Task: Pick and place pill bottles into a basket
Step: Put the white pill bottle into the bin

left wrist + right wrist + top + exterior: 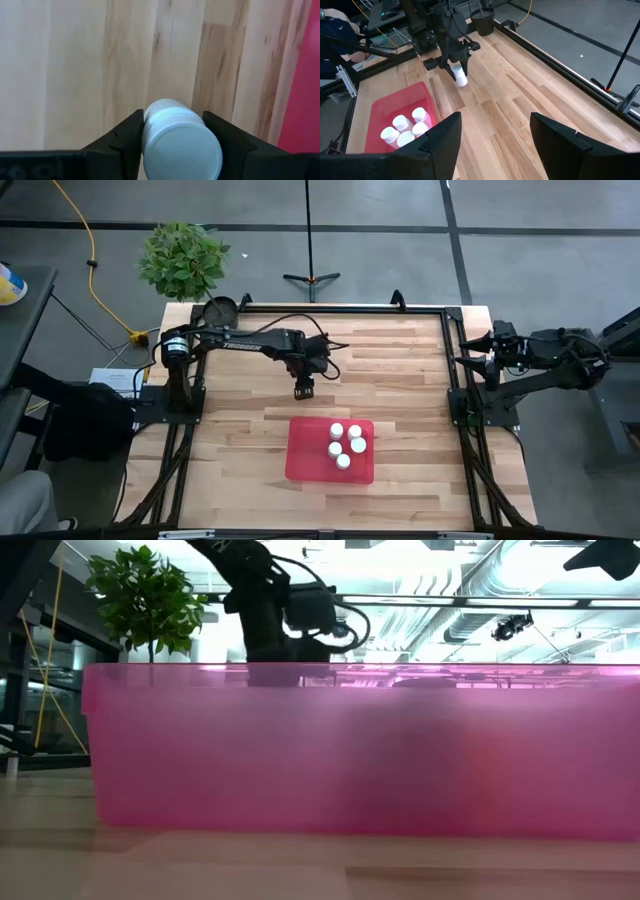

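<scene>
A white pill bottle (460,77) sits between the fingers of my left gripper (302,391), which is shut on it over the bare wood just beyond the basket's far edge. The basket (305,457), a shallow red tray, lies at the table's near middle with several white pill bottles (346,443) standing in its right half. In the low view its pink wall (360,750) fills the picture and hides the held bottle. My right gripper (495,140) waits open at the table's right edge, high up, with nothing between its fingers. My left gripper pinches the bottle's round side wall (150,131) between its two fingers (125,137), which come steeply from above. The bottle lies roughly along the fingers, one round end (182,152) facing the wrist. It hangs tilted, and its lower end (462,83) looks clear of the table.
A dark round pot (220,310) stands at the table's far left corner, with a plant (183,258) in it and a stand's feet (311,278) on the floor behind. Black rails (452,370) frame the table. Bare wood (400,370) lies between the two arms.
</scene>
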Controlling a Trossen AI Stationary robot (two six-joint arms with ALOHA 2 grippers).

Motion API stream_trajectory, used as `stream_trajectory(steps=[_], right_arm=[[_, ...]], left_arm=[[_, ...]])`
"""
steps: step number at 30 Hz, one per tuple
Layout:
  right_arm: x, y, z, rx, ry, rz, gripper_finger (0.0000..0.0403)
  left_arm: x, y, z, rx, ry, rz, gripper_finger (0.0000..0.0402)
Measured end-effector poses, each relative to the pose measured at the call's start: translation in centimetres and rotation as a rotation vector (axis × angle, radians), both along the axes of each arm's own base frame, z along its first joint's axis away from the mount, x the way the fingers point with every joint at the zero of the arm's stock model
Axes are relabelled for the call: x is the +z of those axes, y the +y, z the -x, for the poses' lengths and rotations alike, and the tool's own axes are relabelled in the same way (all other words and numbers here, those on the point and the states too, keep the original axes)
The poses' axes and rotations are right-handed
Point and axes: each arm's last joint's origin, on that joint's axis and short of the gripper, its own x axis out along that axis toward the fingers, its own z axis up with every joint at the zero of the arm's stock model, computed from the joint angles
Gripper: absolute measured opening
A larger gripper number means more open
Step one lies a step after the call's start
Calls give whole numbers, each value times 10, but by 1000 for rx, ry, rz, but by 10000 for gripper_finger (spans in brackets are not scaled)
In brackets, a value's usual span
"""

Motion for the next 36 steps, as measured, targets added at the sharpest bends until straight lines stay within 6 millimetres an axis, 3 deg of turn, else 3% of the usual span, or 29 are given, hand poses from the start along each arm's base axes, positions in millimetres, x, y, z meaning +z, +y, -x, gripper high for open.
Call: stream_trajectory(steps=[14, 24, 36], right_arm=[[0, 0, 0, 0, 0, 0, 226], [0, 0, 0, 2, 1, 3, 226], [0, 0, 0, 3, 2, 7, 226]], left_arm=[[49, 1, -6, -42, 29, 15, 212], [92, -5, -12, -54, -50, 147, 213], [125, -52, -14, -171, -63, 318, 215]])
